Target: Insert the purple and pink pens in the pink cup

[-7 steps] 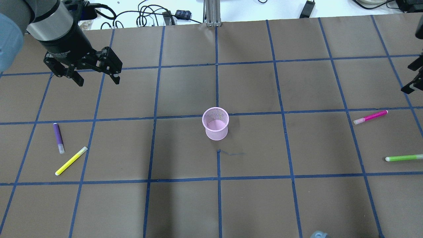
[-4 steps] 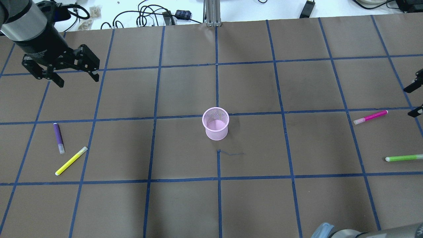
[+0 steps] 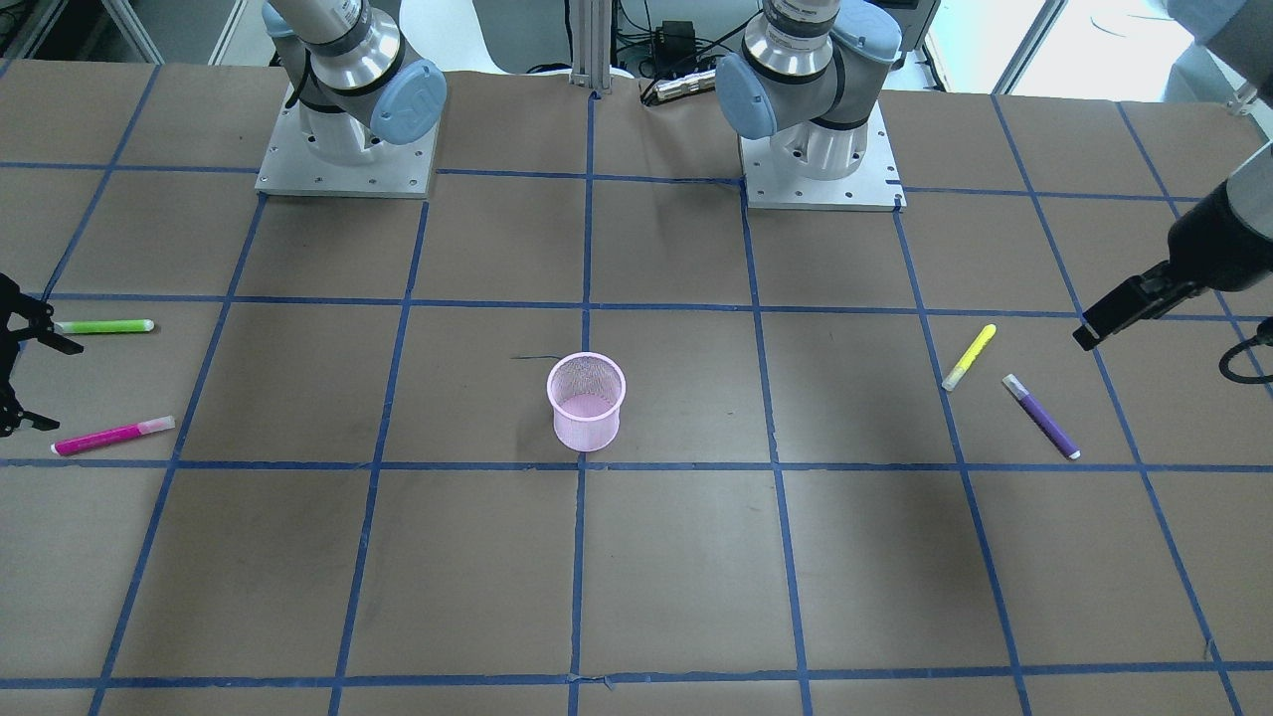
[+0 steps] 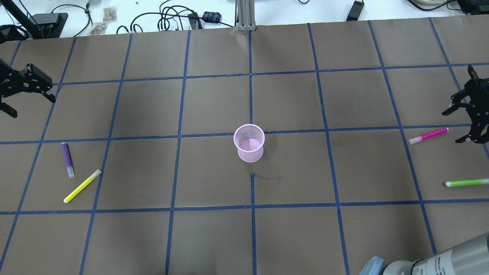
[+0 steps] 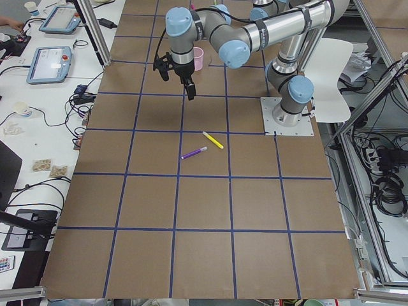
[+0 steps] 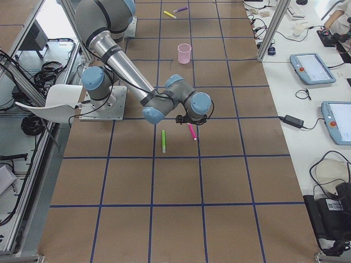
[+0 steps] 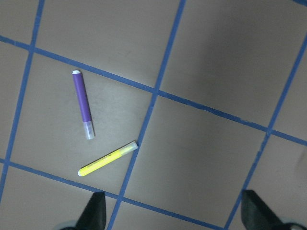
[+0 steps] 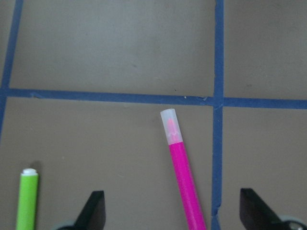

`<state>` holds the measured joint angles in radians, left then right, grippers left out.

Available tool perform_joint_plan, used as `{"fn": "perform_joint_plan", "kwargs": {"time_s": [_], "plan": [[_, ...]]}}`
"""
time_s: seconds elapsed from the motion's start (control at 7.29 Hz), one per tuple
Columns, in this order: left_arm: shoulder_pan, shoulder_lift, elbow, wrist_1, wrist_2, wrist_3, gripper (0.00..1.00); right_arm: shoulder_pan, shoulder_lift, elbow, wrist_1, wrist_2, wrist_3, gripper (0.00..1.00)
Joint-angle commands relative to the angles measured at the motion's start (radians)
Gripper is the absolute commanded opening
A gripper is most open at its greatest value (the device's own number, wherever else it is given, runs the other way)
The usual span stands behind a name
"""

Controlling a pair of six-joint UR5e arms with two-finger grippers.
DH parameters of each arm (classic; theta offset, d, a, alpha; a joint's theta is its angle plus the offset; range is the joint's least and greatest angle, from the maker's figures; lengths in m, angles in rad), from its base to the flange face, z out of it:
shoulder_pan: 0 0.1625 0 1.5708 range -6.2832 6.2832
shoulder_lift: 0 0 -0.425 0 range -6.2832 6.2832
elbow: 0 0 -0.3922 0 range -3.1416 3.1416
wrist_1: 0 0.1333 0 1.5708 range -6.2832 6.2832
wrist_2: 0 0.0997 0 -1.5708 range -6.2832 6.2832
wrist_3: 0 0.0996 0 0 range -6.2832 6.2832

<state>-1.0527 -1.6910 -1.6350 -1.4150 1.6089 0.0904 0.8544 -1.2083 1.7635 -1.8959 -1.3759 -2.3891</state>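
The pink mesh cup [image 4: 249, 143] stands upright at the table's middle, also in the front view [image 3: 587, 401]. The purple pen [image 4: 67, 159] lies flat at the left, and shows in the left wrist view [image 7: 83, 104]. The pink pen [image 4: 428, 135] lies flat at the right, and shows in the right wrist view [image 8: 184, 177]. My left gripper [image 4: 30, 105] is open and empty, above the table's left edge, beyond the purple pen. My right gripper [image 4: 454, 127] is open and empty, just right of the pink pen's coloured end, which lies between its fingers [image 8: 93, 213].
A yellow pen [image 4: 82, 186] lies close beside the purple pen. A green pen [image 4: 467, 182] lies nearer the robot than the pink pen, also in the right wrist view [image 8: 26, 199]. Cables and gear [image 4: 172, 17] lie past the table's far edge.
My left gripper has swung left, from over the far-left squares to the table's left edge. My right gripper has come further into view, in beside the pink pen.
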Motion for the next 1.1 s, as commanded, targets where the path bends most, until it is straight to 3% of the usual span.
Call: {"fn": "perform_joint_plan", "kwargs": {"time_s": [0.0,0.14,0.41,0.55,0.96], "plan": [[0.017,-0.091,-0.144,0.307,0.077,0.002,1.00,0.000,0.088,-0.001,-0.147,0.026,-0.077,0.95],[0.017,-0.139,-0.179,0.405,0.078,0.003,1.00,0.000,0.108,0.001,-0.182,0.026,-0.172,0.93],[0.031,-0.194,-0.183,0.410,0.074,0.005,1.00,0.000,0.122,0.005,-0.195,0.026,-0.200,0.90],[0.068,-0.222,-0.180,0.413,0.068,0.024,1.00,0.000,0.127,0.005,-0.196,0.026,-0.202,0.83],[0.129,-0.288,-0.178,0.442,-0.010,0.069,1.00,0.000,0.128,0.005,-0.192,0.024,-0.205,0.74]]}}
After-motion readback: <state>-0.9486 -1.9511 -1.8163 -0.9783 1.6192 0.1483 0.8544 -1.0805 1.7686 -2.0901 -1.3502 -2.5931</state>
